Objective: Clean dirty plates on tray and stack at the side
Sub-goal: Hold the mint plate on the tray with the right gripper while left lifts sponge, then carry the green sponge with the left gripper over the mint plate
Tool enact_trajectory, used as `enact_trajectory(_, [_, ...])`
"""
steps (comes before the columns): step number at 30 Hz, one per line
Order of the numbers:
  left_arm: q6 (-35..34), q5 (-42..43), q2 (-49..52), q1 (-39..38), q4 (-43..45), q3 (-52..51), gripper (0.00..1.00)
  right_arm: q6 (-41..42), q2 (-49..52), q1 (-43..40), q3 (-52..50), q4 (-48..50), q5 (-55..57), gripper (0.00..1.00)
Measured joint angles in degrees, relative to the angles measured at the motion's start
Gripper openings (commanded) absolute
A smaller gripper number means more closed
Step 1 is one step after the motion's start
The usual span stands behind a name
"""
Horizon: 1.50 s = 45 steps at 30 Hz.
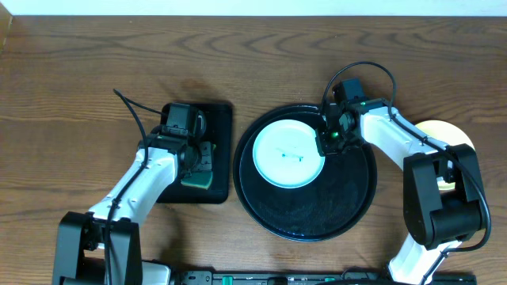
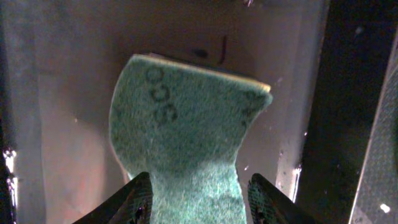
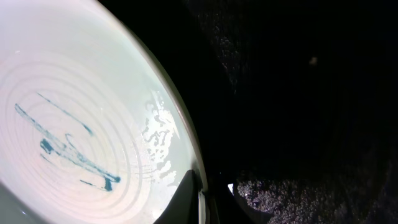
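Observation:
One pale mint-blue plate (image 1: 287, 152) lies on the left part of the round black tray (image 1: 348, 207), with thin teal smears in its centre. My right gripper (image 1: 326, 141) is shut on the plate's right rim; in the right wrist view the fingertips (image 3: 186, 196) pinch the rim of the plate (image 3: 74, 112), one above and one below. A pale yellow plate (image 1: 445, 131) lies on the table at the right, partly hidden by the right arm. My left gripper (image 1: 198, 162) is over the small rectangular tray, part open around a green sponge (image 2: 186, 130) that narrows between its fingers.
The rectangular black tray (image 1: 223, 119) sits left of the round tray, almost touching it. Water drops glisten on the round tray's floor (image 3: 298, 193). Both arm bases stand at the table's front edge. Bare wooden table lies behind and to the far left.

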Motion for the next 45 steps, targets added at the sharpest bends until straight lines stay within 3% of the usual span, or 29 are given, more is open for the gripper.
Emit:
enact_trajectory(6, [0.0, -0.1, 2.7, 0.0, 1.2, -0.6, 0.51, 0.0, 0.0, 0.0, 0.0, 0.0, -0.1, 0.04])
enact_trajectory(15, [0.1, -1.4, 4.3, 0.2, 1.5, -0.6, 0.08, 0.0, 0.0, 0.0, 0.0, 0.0, -0.1, 0.05])
enact_trajectory(22, [0.1, -1.1, 1.2, 0.1, -1.2, -0.6, 0.07, 0.0, 0.0, 0.0, 0.0, -0.2, -0.1, 0.05])
enact_trajectory(30, [0.0, 0.0, -11.8, 0.5, -1.6, -0.6, 0.07, 0.0, 0.0, 0.0, 0.0, -0.2, -0.1, 0.05])
enact_trajectory(33, [0.3, 4.2, -14.1, 2.6, -0.6, -0.6, 0.07, 0.0, 0.0, 0.0, 0.0, -0.2, -0.1, 0.04])
enact_trajectory(38, [4.0, 21.5, -14.4, 11.3, 1.2, -0.6, 0.07, 0.0, 0.0, 0.0, 0.0, -0.2, -0.1, 0.04])
enact_trajectory(45, [6.8, 38.4, -14.4, 20.0, 1.2, -0.6, 0.08, 0.0, 0.0, 0.0, 0.0, -0.2, -0.1, 0.05])
